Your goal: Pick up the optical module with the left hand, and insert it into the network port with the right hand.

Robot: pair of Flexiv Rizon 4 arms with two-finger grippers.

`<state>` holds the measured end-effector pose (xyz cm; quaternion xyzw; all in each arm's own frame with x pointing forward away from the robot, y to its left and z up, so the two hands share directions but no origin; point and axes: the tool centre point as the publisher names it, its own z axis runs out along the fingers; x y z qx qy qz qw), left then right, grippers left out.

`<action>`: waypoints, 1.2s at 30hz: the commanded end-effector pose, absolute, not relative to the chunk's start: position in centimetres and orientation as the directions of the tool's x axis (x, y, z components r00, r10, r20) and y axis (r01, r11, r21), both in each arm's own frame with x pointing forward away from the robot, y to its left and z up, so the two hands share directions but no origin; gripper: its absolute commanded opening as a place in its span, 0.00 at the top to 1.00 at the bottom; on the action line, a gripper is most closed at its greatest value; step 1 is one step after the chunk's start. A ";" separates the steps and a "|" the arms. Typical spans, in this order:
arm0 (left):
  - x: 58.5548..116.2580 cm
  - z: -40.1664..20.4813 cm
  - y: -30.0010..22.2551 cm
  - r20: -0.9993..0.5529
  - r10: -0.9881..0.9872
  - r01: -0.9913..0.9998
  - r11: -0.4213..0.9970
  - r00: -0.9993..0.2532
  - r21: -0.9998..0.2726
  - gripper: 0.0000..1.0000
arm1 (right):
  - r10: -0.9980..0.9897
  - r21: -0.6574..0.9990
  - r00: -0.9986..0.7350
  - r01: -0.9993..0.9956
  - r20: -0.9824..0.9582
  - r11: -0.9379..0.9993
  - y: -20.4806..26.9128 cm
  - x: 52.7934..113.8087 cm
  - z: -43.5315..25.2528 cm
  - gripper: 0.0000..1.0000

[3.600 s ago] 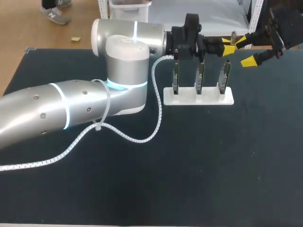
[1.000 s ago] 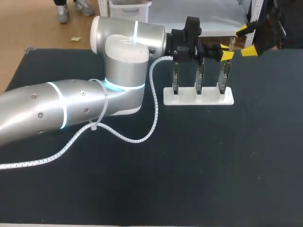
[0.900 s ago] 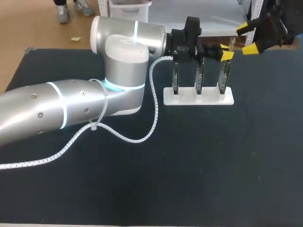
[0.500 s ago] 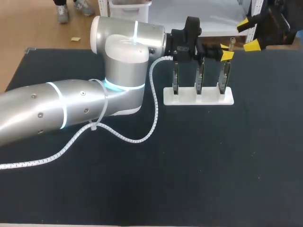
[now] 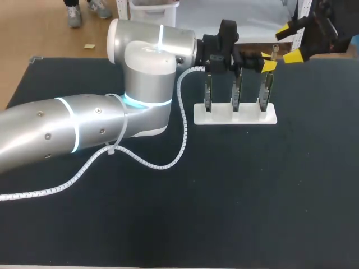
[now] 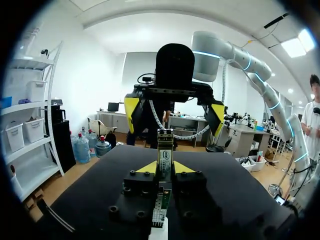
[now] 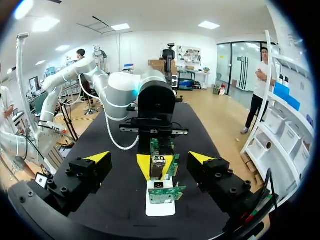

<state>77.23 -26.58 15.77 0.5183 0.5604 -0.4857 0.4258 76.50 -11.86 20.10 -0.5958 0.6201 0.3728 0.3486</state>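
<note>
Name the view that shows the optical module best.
Left wrist view: the optical module stands close, clamped in the left gripper. Right wrist view shows its end face, smaller; head view only a sliver past the gripper.

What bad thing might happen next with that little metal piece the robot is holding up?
1. The optical module is small and pinched only by the tips of the left end effector, so it might tilt or slip in a handover.
2. The right end effector is open and faces it nearby. Its fingers may bump the left one's tips.
3. The upright circuit boards on the white stand stand underneath, so a dropped module might hit them.
</note>
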 end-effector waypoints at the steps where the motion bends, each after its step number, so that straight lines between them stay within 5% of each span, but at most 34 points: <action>1: 77.1 15.8 -26.5 -0.981 0.168 0.995 -0.005 -0.100 -0.102 1.00 | -0.483 0.051 -0.048 -0.999 -0.875 0.006 -11.6 76.7 20.0 0.00; 20: 77.1 15.8 -26.5 -0.981 0.168 0.995 -0.005 -0.100 -0.102 1.00 | -0.496 0.064 -0.054 -0.998 -0.867 -0.002 -10.9 76.9 19.4 0.00; 21: 77.1 15.8 -26.5 -0.981 0.168 0.995 -0.005 -0.100 -0.102 1.00 | -0.498 0.062 -0.052 -0.998 -0.866 -0.003 -10.9 76.9 19.4 0.18; 22: 77.1 15.8 -26.5 -0.981 0.168 0.995 -0.005 -0.100 -0.102 1.00 | -0.498 0.061 -0.052 -0.998 -0.865 -0.003 -10.9 76.9 19.4 0.55; 25: 77.1 15.8 -26.5 -0.981 0.168 0.995 -0.005 -0.100 -0.102 1.00 | -0.498 0.057 -0.048 -0.998 -0.866 -0.003 -10.9 77.0 19.4 0.95; 36: 77.1 15.8 -26.5 -0.981 0.168 0.995 -0.005 -0.100 -0.102 1.00 | -0.499 0.054 -0.045 -0.999 -0.866 -0.005 -10.8 77.1 19.5 1.00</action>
